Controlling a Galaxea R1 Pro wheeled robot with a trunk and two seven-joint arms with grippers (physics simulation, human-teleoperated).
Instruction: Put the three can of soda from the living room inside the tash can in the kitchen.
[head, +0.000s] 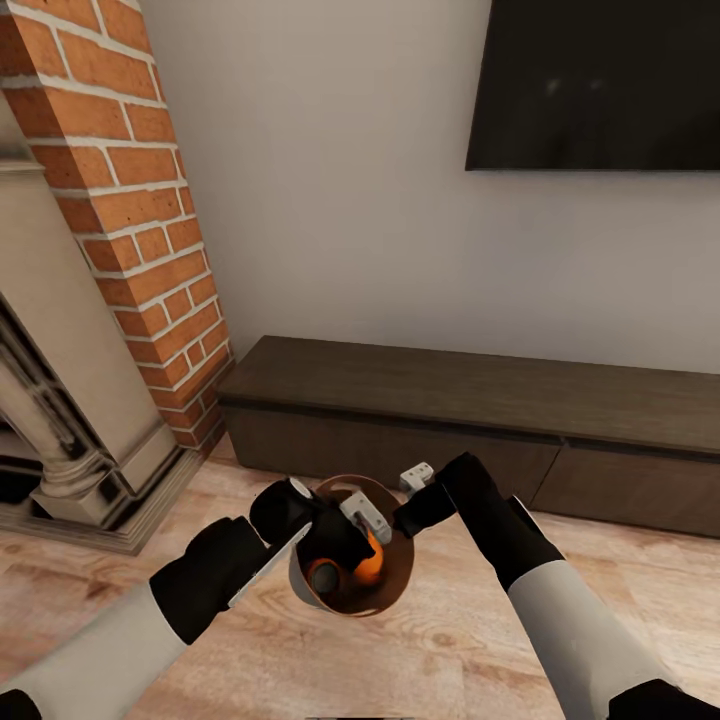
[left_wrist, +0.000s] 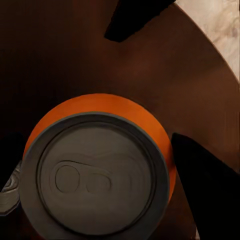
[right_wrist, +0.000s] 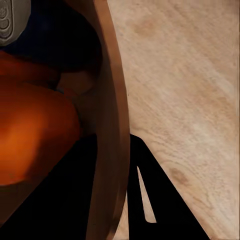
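Head view: living room corner. Red-brick fireplace (head: 150, 240) at left with a pale stone surround; dark wall TV (head: 600, 80) upper right; long dark low cabinet (head: 480, 410) against the grey wall; light wood floor (head: 450, 660) in front.

Bin (head: 392, 590): small, round, copper-brown inside, held above the floor between the two arms, near the middle of the picture.

Cans: orange can (head: 368, 565) inside the bin, toward its right side; a grey can top just left of it, also inside. A third can cannot be made out.

Left gripper (head: 335, 530): black, reaching down into the bin from the left rim. In the left wrist view its two dark fingers (left_wrist: 207, 190) stand spread on either side of the orange can (left_wrist: 100, 170), whose grey top with pull tab faces the camera; contact with the can cannot be told.

Right gripper (head: 405, 520): at the far right rim of the bin. In the right wrist view the bin's rim (right_wrist: 112, 125) runs between the two dark fingers (right_wrist: 160, 200), one inside the wall and one outside, pinching it; orange can (right_wrist: 35, 135) visible inside, wood floor (right_wrist: 190, 85) outside.
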